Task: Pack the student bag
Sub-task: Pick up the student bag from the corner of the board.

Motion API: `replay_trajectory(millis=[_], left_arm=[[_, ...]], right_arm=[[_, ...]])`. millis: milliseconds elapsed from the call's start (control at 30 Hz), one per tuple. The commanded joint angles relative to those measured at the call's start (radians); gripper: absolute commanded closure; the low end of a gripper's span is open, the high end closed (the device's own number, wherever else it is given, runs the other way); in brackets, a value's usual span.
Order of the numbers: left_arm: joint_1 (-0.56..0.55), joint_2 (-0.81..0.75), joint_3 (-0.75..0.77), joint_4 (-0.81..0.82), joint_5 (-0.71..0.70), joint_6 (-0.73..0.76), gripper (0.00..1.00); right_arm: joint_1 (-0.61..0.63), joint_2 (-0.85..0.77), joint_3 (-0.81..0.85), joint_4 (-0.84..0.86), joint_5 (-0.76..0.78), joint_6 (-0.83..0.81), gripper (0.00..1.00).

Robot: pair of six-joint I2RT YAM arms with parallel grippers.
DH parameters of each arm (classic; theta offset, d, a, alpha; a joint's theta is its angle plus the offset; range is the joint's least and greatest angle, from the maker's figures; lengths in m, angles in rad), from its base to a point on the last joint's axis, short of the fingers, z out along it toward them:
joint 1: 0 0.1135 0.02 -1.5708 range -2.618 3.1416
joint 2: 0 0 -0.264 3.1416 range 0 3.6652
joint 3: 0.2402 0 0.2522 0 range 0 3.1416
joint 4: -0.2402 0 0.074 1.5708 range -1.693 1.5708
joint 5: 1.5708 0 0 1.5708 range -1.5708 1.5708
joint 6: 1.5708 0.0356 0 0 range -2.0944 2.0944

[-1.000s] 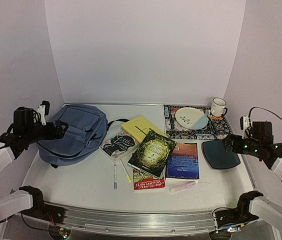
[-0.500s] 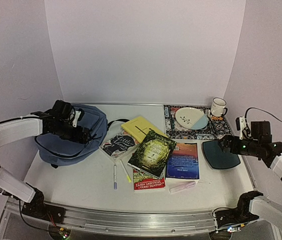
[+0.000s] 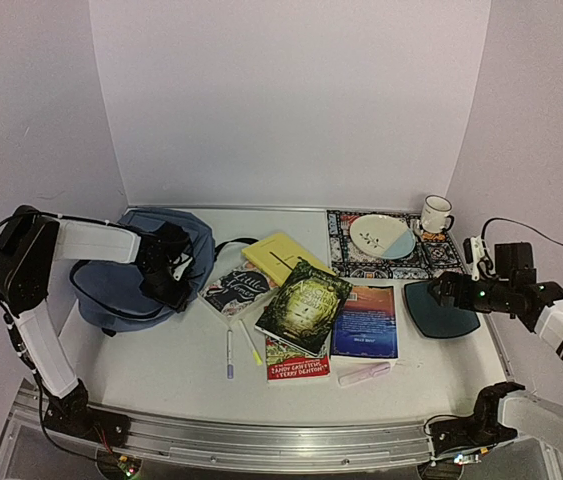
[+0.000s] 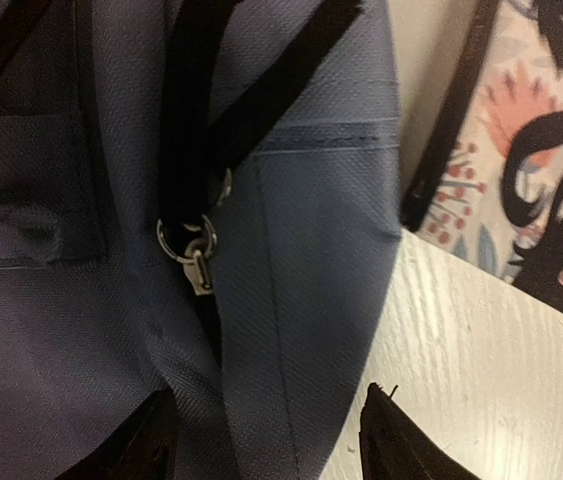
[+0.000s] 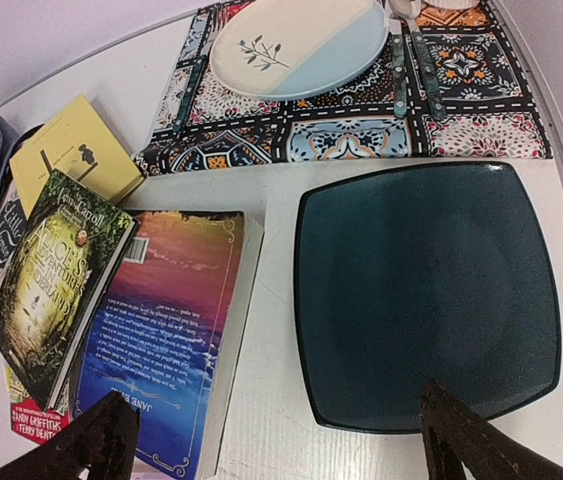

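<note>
The white table [image 3: 161, 370] is sitting between lilac walls [image 3: 291, 100]. The bag [image 3: 111, 300] is lying at its back left, books [image 3: 306, 305] mid-table, a dark plate [image 3: 441, 310] at the right. The left arm is folding inward across the bag, its gripper [image 4: 273, 445] hanging spread over the bag's edge, gripping nothing. The right gripper [image 5: 276, 445] is hovering wide apart and empty at the plate's edge.

The top view looks down from high behind the arms over the whole worktop [image 3: 141, 370]. The left wrist view sits very close to the student bag [image 4: 311, 250], just ahead of the left hand [image 4: 271, 440]. The right wrist view is higher and shows the dark plate [image 5: 426, 290] beyond the right hand [image 5: 286, 445], which the top view also shows.
</note>
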Motion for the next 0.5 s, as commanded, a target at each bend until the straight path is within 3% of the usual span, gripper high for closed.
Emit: replay_trajectory(millis=[0, 100, 167, 467], left_arm=[[-0.003, 0.026, 0.063, -0.047, -0.029, 0.005, 0.57], [-0.003, 0.014, 0.09, -0.061, -0.02, -0.006, 0.86], [-0.003, -0.002, 0.102, -0.063, -0.013, -0.017, 0.97], [0.0, -0.095, 0.319, -0.176, -0.033, -0.14, 1.0]], right_arm=[[-0.002, 0.012, 0.002, 0.034, -0.034, 0.015, 0.02], [0.0, 0.022, 0.008, 0.044, -0.038, 0.019, 0.02], [0.002, 0.03, 0.013, 0.05, -0.049, 0.027, 0.02], [0.048, 0.065, 0.09, 0.062, -0.079, 0.066, 0.02]])
